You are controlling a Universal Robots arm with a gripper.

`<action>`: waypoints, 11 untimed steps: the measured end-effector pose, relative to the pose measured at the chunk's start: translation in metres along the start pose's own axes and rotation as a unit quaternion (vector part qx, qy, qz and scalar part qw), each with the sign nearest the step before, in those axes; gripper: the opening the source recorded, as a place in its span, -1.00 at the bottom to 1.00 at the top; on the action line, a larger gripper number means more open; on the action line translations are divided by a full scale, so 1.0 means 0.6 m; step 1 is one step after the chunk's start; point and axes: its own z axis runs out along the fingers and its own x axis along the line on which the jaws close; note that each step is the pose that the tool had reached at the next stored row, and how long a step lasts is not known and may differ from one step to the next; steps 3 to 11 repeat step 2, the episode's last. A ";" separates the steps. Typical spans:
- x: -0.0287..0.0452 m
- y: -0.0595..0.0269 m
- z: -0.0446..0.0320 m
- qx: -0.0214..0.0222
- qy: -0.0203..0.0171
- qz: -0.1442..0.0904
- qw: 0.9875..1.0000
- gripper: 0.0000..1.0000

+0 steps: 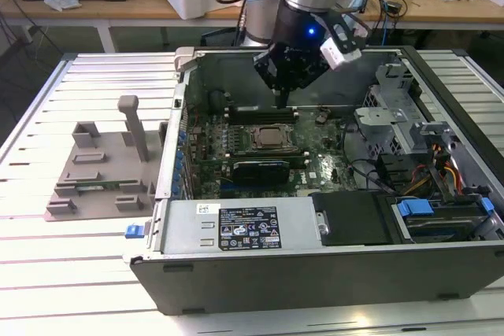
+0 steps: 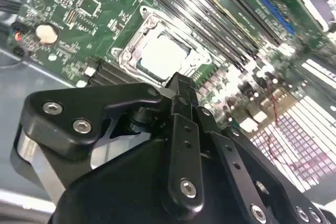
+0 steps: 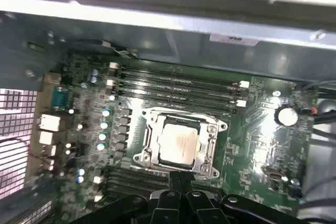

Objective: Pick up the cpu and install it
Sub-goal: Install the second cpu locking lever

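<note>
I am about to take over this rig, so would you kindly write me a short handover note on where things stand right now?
Gripper: hanging inside the open computer case, just above the motherboard, fingers closed together with nothing between them.
CPU: lying flat inside the metal-framed socket on the motherboard, silver top up, seen in both wrist views; the gripper is above it, not touching it.
Done: the chip is already in the socket.
Left: I cannot tell whether the socket's retention frame is latched, so check that and the chip's seating.
Also present: a grey fixture on the table at the exterior view's left.
</note>
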 end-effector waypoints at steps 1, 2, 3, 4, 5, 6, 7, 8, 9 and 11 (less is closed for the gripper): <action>0.001 0.000 -0.004 0.000 0.000 0.000 1.000 -0.79; 0.001 0.000 -0.005 0.000 0.000 0.000 1.000 -0.79; 0.001 0.000 -0.005 0.000 0.000 0.000 1.000 -0.79; 0.001 0.000 -0.005 0.000 0.000 0.000 1.000 -0.79; 0.001 0.000 -0.005 0.000 0.000 0.000 1.000 -0.79; 0.001 0.000 -0.005 0.000 0.000 0.000 1.000 -0.79; 0.001 0.000 -0.005 0.000 0.000 0.000 1.000 -0.79; 0.001 0.000 -0.005 0.000 0.000 0.000 1.000 -0.79; 0.001 0.000 -0.005 0.000 0.000 0.000 1.000 -0.79; 0.001 0.000 -0.005 0.000 0.000 0.000 1.000 -0.79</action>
